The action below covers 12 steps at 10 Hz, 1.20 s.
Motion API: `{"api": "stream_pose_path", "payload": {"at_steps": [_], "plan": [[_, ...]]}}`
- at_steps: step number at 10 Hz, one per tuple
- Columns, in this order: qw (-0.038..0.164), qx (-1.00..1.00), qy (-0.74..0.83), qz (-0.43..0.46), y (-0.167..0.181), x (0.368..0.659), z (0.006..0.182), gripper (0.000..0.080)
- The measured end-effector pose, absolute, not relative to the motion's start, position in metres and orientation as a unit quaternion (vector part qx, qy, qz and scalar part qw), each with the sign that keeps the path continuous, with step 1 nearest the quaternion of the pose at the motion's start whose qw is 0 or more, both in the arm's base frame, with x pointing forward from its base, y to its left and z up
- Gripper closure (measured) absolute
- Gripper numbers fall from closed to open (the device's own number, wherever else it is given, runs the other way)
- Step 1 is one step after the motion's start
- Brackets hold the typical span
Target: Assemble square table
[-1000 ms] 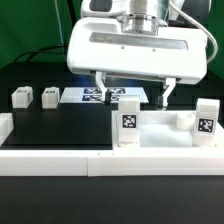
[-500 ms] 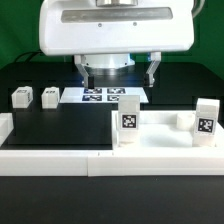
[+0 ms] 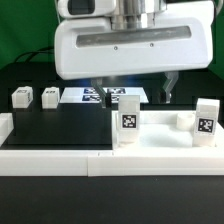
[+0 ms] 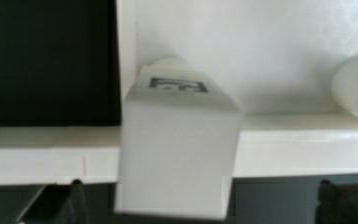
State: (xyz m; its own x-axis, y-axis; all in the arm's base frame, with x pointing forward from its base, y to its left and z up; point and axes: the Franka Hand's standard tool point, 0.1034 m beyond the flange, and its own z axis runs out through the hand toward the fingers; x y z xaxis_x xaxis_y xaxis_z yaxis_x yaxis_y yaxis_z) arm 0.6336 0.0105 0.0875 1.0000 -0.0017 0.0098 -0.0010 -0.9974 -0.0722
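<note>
The square table slab (image 3: 160, 128) lies at the exterior view's right with two white tagged legs standing on it, one at its near left corner (image 3: 129, 122) and one at its right (image 3: 205, 120). Two loose legs (image 3: 20, 97) (image 3: 49, 96) lie at the left. My gripper (image 3: 135, 88) hangs open above the leg at the slab's near left corner. In the wrist view the corner leg (image 4: 176, 140) stands upright on the slab (image 4: 282, 50), in line between my two dark fingertips (image 4: 51, 200), which are wide apart and clear of it.
The marker board (image 3: 92, 96) lies behind on the black table (image 3: 60, 125). The long low white border wall (image 3: 60, 160) runs along the front and turns up at the left end. A rounded white shape (image 4: 357, 90) sits on the slab in the wrist view.
My gripper rose and swung to the exterior view's left half a second ago, and has now come back to the right and a little lower. No part has moved.
</note>
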Motion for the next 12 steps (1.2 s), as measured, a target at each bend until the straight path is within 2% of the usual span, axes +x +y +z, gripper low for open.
{"api": "stream_pose_path", "payload": {"at_steps": [2,3,4,5,6,7,12], "plan": [[0.036,-0.999,0.005,0.0,0.012,0.631,0.082,0.015],[0.036,-0.999,0.006,0.0,0.011,0.631,0.082,0.0198],[0.036,-0.999,0.011,0.0,0.011,0.631,0.082,0.0198],[0.036,-0.999,0.024,0.001,0.011,0.631,0.082,0.0395],[0.034,-0.999,0.024,0.0,0.008,0.631,0.082,0.0499],[0.034,-0.999,0.027,0.001,0.008,0.631,0.082,0.0499],[0.031,-0.956,0.29,-0.031,-0.004,0.636,0.076,0.0504]]}}
